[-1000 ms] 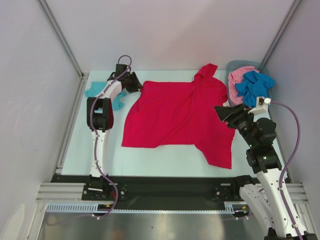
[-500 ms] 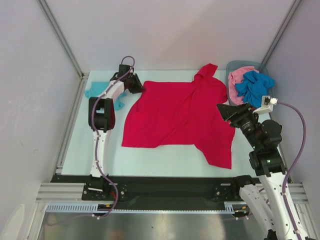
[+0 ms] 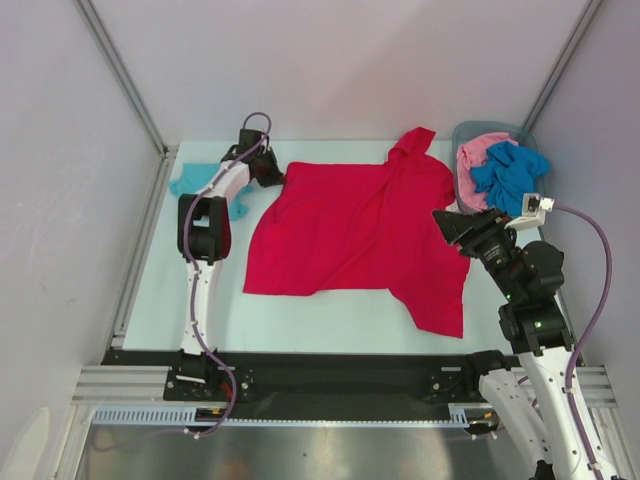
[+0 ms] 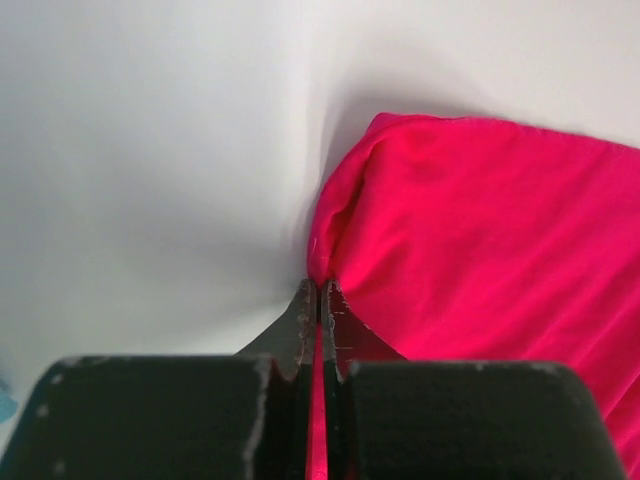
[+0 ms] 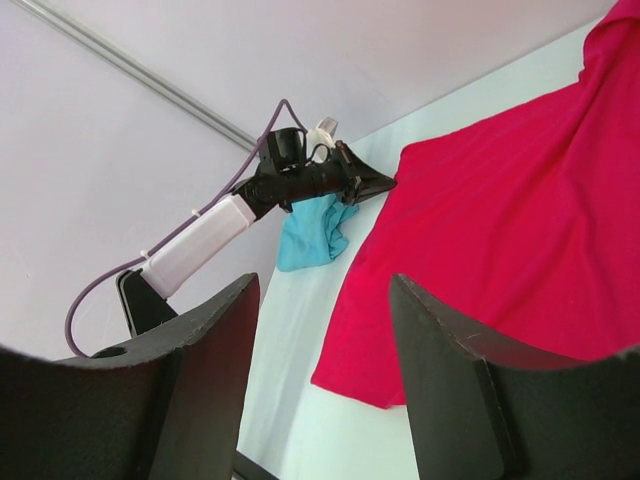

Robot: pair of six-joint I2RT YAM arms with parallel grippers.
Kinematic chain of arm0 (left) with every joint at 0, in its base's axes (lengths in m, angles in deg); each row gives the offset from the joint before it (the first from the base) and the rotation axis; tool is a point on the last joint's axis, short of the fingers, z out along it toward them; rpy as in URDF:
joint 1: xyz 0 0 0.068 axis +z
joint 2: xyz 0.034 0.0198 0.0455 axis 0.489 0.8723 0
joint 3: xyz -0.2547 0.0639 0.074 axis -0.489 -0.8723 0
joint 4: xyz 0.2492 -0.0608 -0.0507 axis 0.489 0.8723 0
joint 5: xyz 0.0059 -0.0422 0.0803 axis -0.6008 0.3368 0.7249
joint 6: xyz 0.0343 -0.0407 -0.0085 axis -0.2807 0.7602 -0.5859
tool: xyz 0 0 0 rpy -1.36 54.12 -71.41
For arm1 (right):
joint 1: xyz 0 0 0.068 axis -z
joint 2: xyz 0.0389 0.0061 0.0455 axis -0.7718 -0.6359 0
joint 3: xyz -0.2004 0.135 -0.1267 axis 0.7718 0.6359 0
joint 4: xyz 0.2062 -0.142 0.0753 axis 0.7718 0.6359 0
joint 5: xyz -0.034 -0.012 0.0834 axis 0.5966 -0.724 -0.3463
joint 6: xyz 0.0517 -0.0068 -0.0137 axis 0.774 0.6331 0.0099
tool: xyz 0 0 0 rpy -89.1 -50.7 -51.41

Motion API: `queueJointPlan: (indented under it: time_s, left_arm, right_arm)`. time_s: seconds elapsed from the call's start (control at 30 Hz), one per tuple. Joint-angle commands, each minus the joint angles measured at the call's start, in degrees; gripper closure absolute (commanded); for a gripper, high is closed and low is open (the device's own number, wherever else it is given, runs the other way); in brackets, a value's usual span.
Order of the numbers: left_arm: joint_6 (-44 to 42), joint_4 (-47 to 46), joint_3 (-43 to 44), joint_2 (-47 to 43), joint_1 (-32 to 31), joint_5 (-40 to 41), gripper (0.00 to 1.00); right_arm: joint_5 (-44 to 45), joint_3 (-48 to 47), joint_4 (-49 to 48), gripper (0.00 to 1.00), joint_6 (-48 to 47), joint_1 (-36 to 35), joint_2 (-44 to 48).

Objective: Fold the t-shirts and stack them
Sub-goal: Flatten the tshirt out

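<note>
Red fills the middle of the pale surface [image 3: 330, 310]: a bright red short-sleeved t-shirt [image 3: 350, 225] lies spread there. The left gripper [image 4: 320, 300] is clamped on its far left corner, with a crumpled light teal t-shirt [image 3: 186, 184] beside that arm. The right gripper [image 5: 322, 285] hangs with jaws apart over the shirt's right edge. The grey plastic bin [image 3: 462, 135] at the far right holds a pink t-shirt [image 3: 478, 150] and a deep blue t-shirt [image 3: 510, 172].

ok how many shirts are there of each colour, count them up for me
red t-shirt: 1
teal t-shirt: 1
pink t-shirt: 1
blue t-shirt: 1
total: 4, taking each bunched pile as one shirt
</note>
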State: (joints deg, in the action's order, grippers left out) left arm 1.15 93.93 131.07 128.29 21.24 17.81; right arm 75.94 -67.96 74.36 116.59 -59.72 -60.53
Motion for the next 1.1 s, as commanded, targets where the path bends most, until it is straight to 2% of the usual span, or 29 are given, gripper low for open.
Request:
queueJointPlan:
  time_s: [0.0, 0.43, 1.07]
  left_arm:
    - [-1.44, 0.45, -0.53, -1.75, -0.23, 2.66, 1.00]
    - [-4.60, -0.60, -5.80, -7.99, -0.41, 11.10, 1.00]
    - [-7.15, 0.89, -4.84, -9.31, -0.41, 13.73, 0.98]
  right_arm:
    - [-0.79, -1.58, -0.85, 0.40, 0.43, -0.28, 0.65]
    - [-1.75, 1.67, -3.83, 0.41, 1.66, -0.37, 0.39]
    - [-2.81, 3.70, -5.24, 0.42, 1.92, -0.37, 0.57]
